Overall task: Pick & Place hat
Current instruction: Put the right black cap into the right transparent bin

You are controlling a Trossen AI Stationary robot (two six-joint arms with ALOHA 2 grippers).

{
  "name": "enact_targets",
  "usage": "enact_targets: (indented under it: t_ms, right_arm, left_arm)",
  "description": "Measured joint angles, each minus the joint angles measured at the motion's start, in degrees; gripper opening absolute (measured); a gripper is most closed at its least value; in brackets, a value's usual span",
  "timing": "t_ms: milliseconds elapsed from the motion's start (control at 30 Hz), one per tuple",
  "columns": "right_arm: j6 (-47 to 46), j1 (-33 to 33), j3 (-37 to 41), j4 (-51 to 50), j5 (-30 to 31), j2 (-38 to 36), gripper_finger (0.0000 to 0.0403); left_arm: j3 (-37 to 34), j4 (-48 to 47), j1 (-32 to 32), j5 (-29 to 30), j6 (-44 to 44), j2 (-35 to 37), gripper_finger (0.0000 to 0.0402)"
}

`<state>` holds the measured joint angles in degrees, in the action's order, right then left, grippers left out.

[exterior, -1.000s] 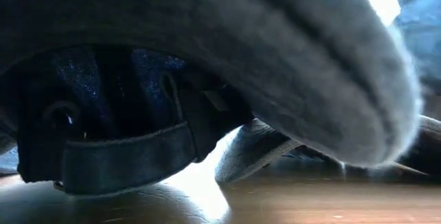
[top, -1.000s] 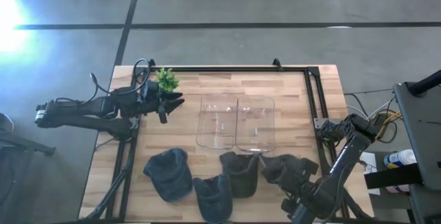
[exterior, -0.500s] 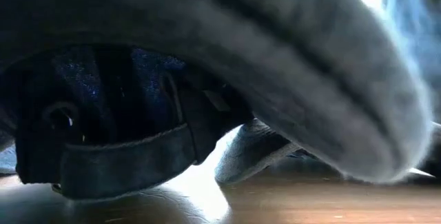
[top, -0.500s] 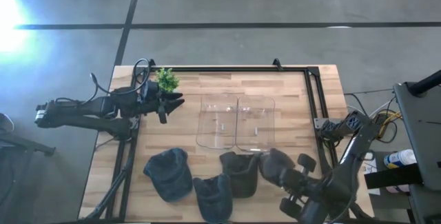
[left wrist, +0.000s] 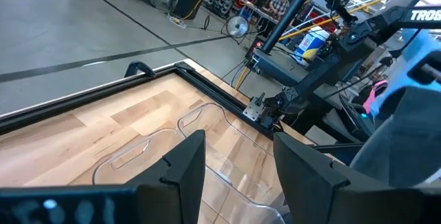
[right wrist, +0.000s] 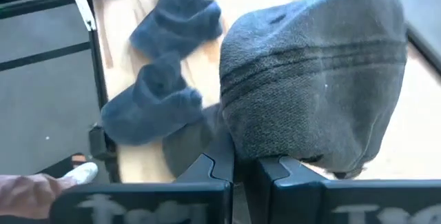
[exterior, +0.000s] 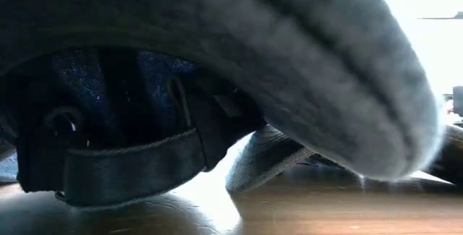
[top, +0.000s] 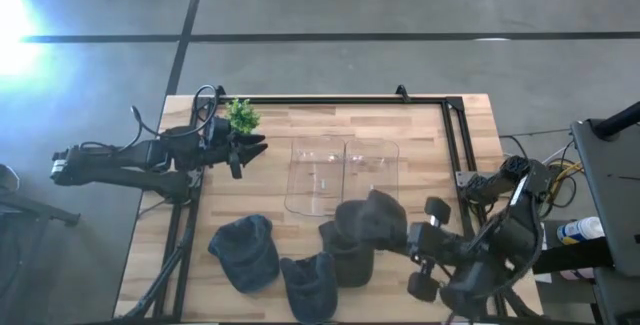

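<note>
My right gripper (top: 400,233) is shut on a dark grey knitted hat (top: 368,215), held above the table's near middle, just in front of two clear plastic bins (top: 340,177). The hat takes up the upper right part of the right wrist view (right wrist: 310,72). Three more grey hats lie on the wood along the near edge: one at the left (top: 243,251), one at the edge (top: 310,285) and one partly under the held hat (top: 345,255). My left gripper (top: 250,148) waits open and empty at the far left, beside a small green plant (top: 241,115). My right gripper pinches the hat's near edge (right wrist: 241,145) between its two fingers (right wrist: 213,165). The fingers come slanting from the table's near right side. The hat reaches out ahead of the fingers, lifted off the table, above the hat lying under it.
A black metal frame (top: 455,155) runs along the table's far and right sides. In the low view a hat (exterior: 217,61) lies right in front of the camera and blocks nearly everything. The left wrist view shows the bins (left wrist: 207,148) and equipment beyond the table.
My right gripper has gone up and toward the table's left and far side, carrying the hat. The hat has come up off the near right of the table and now hangs over the middle hat, just in front of the bins.
</note>
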<state>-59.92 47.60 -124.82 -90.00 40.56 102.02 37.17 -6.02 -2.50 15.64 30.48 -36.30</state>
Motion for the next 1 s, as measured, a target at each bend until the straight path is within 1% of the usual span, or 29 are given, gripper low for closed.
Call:
enact_targets:
  t_ms: [200, 400, 767, 933, 1000]
  right_arm:
    - [9.26, -5.24, -1.99, -0.04, 0.39, -0.76, 0.0007]
    - [15.03, -10.03, -2.22, -0.02, -0.26, -3.16, 0.0008]
    - [23.17, -17.25, -1.70, -0.03, -16.09, -10.34, 0.0008]
    - [27.61, -21.14, -0.97, 0.00, -21.36, -12.28, 0.0008]
    - [29.77, -23.21, -0.12, -0.02, -25.13, -12.75, 0.0008]
  left_arm:
    - [0.00, 0.00, 0.04, 0.02, 0.13, 0.00, 0.0165]
    - [0.00, 0.00, 0.04, 0.02, 0.19, 0.00, 0.0165]
    - [0.00, -0.04, 0.04, -1.31, 0.17, 0.00, 0.0165]
    - [0.00, -0.04, 0.04, -1.50, 0.24, -0.01, 0.0165]
    - [0.00, -0.04, 0.04, -1.55, 0.73, 0.00, 0.0165]
